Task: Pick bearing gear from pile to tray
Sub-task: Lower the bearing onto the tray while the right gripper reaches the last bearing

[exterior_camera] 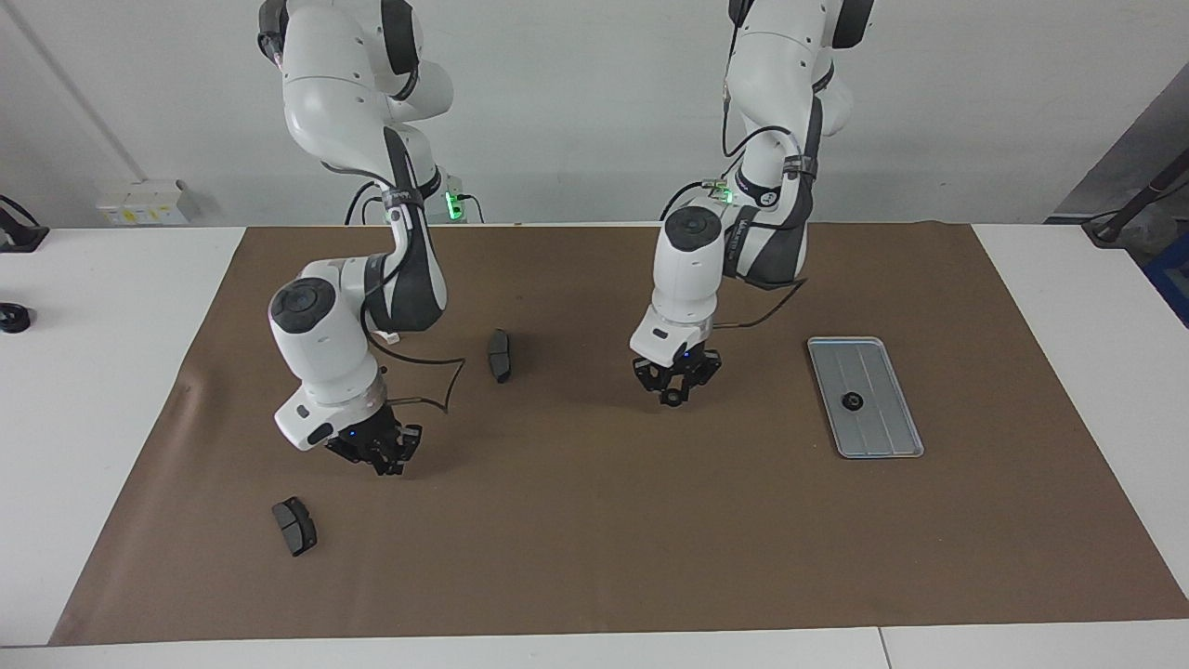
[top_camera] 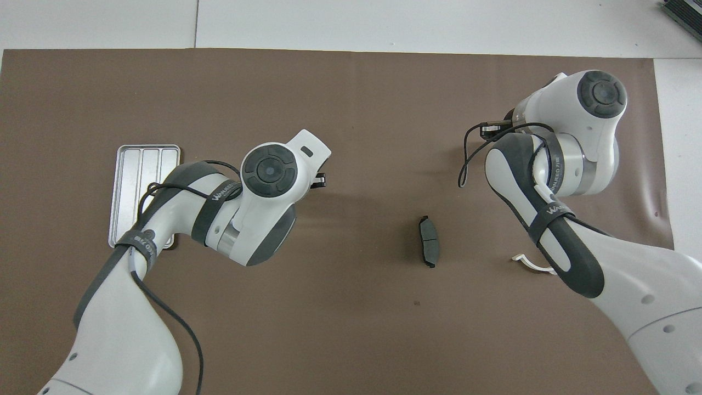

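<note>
Brown paper mat covers the table; clock directions below are read on the facing view.

Left gripper: low over mid-mat, fingertips pinched on a small black round gear. I cannot tell whether the gear has cleared the mat.

Tray: at 3 o'clock of the left gripper, well apart from it. A second gear already lies near its middle.

Right gripper: fingertips closed, down close to the mat at about 8 o'clock of the left gripper. Whether it has anything between its tips cannot be told.

Loose parts: one brake pad at 9 o'clock of the left gripper, another brake pad at 7 o'clock of the right gripper, and a white bracket by the right arm.

Step in hand, as judged: carry the gear to the tray.
- Lift straight up first so that the pinch proves itself.
- Travel toward 3 o'clock with the rim cleared.
- Aim for bare grooves, off the second gear.
- Come down low before letting go; a round part dropped from height is likely to roll or bounce out.
</note>
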